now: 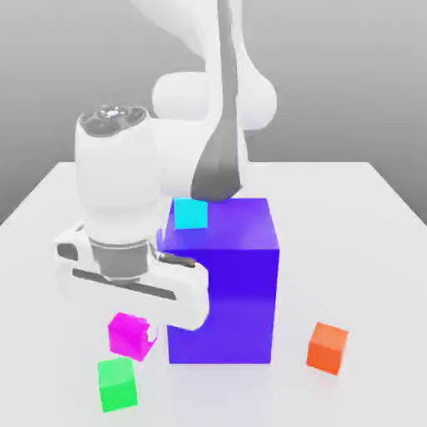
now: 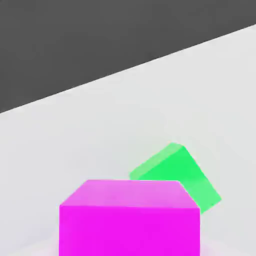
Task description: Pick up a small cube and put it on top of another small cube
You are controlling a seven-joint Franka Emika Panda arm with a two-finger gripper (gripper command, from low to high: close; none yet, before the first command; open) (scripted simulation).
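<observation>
Fingers are pinched all the way in on the pink cube (image 1: 129, 334), so my hand (image 1: 140, 334) has it gripped, sitting right at the base of the hand in the hand view and just off the surface (image 1: 367, 250) by the look of it. Gripping it low and centred makes sense, since I need the bottom face free to land flat on something.

That something is the green cube (image 1: 116, 384), just beside the pink one and a bit nearer the camera in the exterior view, not touching. It's turned at an angle to mine, so I'd guess some lining up is needed before stacking.

Further out, the big blue block (image 1: 223, 283) stands right next to my hand with a cyan cube (image 1: 190, 214) on top, and an orange cube (image 1: 327, 348) sits well off to the exterior view's right. Neither matters here.
</observation>
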